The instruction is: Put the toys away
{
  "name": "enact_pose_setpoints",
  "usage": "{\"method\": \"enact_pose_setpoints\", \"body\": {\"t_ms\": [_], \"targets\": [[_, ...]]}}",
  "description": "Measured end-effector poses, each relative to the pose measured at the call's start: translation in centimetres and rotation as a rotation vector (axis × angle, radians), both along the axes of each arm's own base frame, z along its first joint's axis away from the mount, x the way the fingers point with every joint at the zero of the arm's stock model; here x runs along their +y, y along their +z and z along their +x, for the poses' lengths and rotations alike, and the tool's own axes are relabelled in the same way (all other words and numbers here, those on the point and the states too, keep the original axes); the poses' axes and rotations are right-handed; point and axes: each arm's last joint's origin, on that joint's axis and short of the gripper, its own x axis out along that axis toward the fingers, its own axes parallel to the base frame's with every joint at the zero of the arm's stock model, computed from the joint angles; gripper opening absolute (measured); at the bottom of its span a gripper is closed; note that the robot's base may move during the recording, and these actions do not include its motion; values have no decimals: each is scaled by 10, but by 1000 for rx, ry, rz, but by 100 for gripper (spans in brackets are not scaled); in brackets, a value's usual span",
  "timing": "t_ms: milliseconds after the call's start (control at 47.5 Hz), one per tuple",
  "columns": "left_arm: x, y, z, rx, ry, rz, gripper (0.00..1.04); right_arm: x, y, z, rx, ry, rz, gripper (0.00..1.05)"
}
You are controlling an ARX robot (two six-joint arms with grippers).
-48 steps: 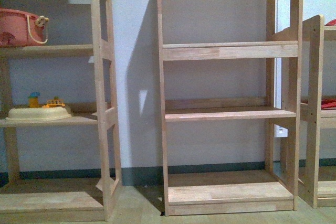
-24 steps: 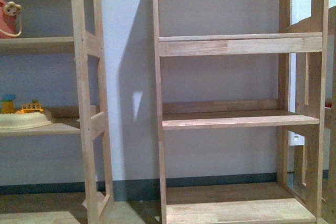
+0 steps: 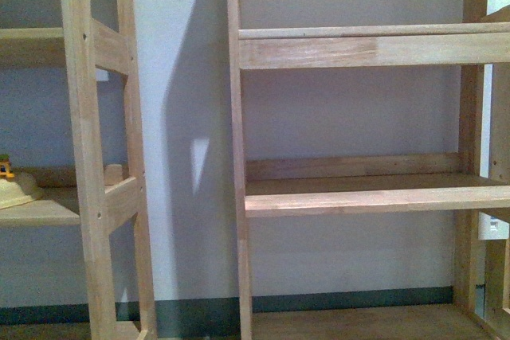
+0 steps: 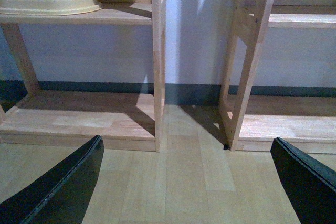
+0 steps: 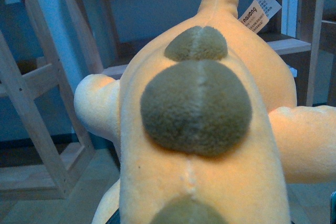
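Now, front view: no arms; middle shelf (image 3: 366,197) bare, roomy under upper board (image 3: 366,49). Left wrist: left gripper (image 4: 184,182) spread wide, empty, over floor (image 4: 184,145). Right wrist: plush toy (image 5: 199,108) fills frame, aloft, so right gripper prob. clamped on it, jaws hidden. Step: carrying toy to shelf. Next: clear shelf lip, avoid uprights (image 3: 236,157).

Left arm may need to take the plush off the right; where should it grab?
Probably a stubby limb jutting sideways from the plush toy: it looks narrower than the rounded body and stands clear. Bring the open left gripper in from that side, closing across it.
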Motion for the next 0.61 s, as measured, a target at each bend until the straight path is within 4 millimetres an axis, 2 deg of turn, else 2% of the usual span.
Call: {"method": "enact_pose_setpoints", "body": {"t_ms": [610], "targets": [[0, 0, 0, 0, 0, 0, 99, 0, 0, 0, 0, 1, 0, 19]]}}
